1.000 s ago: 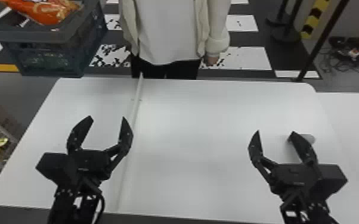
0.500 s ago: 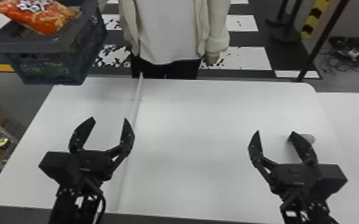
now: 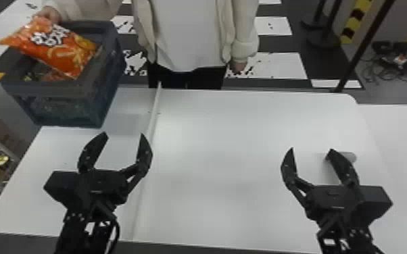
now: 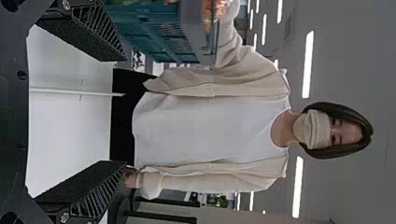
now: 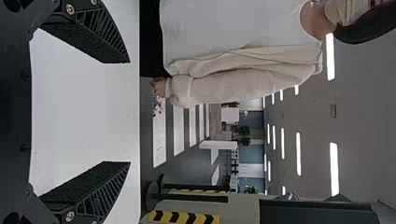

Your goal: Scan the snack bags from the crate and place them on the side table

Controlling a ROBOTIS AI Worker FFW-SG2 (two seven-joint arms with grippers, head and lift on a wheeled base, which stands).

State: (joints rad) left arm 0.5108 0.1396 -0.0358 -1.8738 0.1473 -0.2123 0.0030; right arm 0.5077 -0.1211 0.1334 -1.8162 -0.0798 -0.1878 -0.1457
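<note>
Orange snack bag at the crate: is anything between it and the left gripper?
Yes, the crate's near side. The bag lies tilted at the crate's top, beyond that side as seen from the left gripper. A person's hand is at the bag's far edge, so not between them.

Gray ceiling with bright strip lights, dark floor with white bands, plants.

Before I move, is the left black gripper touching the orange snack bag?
Apart: the head view shows the grey plastic crate's wall and white table between the snack bag and the gripper.
</note>
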